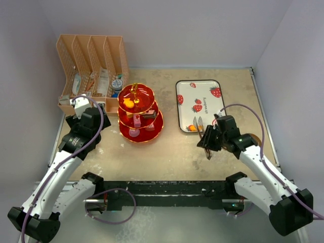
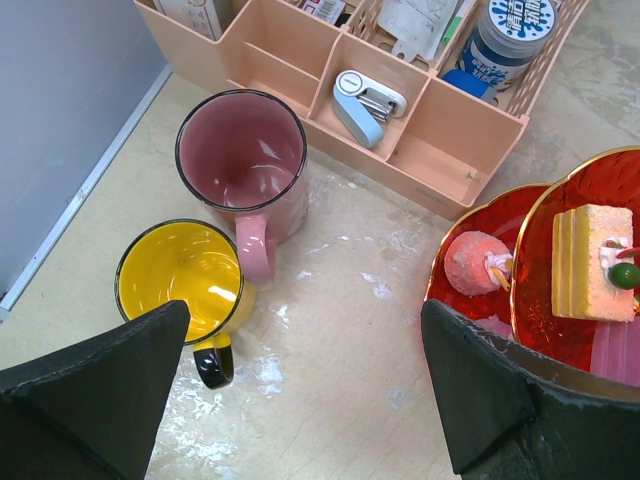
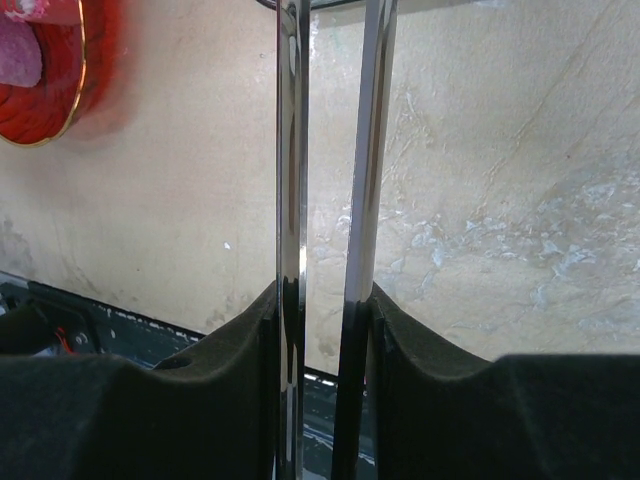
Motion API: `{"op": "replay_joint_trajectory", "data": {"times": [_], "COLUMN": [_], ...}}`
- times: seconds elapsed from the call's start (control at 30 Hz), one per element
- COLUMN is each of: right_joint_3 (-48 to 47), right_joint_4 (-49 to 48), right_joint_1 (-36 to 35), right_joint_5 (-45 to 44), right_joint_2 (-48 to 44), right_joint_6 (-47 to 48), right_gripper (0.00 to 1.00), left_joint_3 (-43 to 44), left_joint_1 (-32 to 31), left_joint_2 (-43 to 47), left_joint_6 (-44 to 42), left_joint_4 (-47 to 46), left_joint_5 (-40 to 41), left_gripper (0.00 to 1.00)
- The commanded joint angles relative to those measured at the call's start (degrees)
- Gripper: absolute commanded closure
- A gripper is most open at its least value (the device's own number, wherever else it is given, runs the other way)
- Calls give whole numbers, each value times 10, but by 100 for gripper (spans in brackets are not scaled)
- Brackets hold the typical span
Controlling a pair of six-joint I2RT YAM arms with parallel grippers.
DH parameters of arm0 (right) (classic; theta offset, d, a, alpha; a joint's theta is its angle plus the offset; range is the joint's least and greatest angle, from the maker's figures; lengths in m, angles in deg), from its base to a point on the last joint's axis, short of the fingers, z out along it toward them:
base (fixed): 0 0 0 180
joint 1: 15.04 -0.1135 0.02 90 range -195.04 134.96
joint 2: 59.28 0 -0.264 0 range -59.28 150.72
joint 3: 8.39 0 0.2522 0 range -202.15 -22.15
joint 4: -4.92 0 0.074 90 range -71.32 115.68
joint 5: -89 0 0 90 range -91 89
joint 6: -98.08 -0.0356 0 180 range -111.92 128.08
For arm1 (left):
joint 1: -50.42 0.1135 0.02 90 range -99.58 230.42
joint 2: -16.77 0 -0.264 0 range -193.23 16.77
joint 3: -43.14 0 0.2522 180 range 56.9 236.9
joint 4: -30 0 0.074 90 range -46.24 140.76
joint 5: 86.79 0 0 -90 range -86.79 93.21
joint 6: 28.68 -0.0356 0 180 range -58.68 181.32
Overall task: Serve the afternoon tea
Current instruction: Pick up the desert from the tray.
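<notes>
The red three-tier stand [image 1: 140, 114] stands left of centre with small toy cakes on its tiers; one yellow cake [image 2: 592, 262] and a pink sweet [image 2: 472, 264] show in the left wrist view. A pink mug [image 2: 242, 160] and a yellow mug [image 2: 180, 280] stand side by side left of the stand. My left gripper [image 2: 305, 325] hangs open above the bare table between the yellow mug and the stand. My right gripper [image 1: 207, 142] is shut on the metal tongs [image 3: 290, 150], whose tips reach an orange sweet [image 1: 191, 128] on the tray's near end.
A white strawberry-print tray [image 1: 200, 83] lies at the back right. A peach desk organiser [image 1: 91, 50] with bottles and small items stands at the back left, just behind the mugs. Grey walls close in on three sides.
</notes>
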Motion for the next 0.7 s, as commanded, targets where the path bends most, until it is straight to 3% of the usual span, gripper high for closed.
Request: {"op": "replay_joint_trajectory", "data": {"times": [0.0, 0.37, 0.53, 0.67], "right_joint_3": [18, 34, 31, 56], "right_joint_4": [-20, -13, 19, 0], "right_joint_1": [5, 5, 5, 5], "right_joint_5": [32, 43, -22, -16], "right_joint_2": [-19, -42, -77, -110], "right_joint_6": [-13, -25, -62, -97], "right_gripper": [64, 60, 59, 59], "left_joint_3": [-1, -1, -1, -2], "left_joint_1": [-2, -1, -2, -1], "left_joint_2": [3, 2, 2, 4], "left_joint_6": [-1, 0, 0, 0], "left_joint_4": [-14, -14, -14, -14], "left_joint_5": [0, 0, 0, 1], "left_gripper": [4, 4, 4, 4]}}
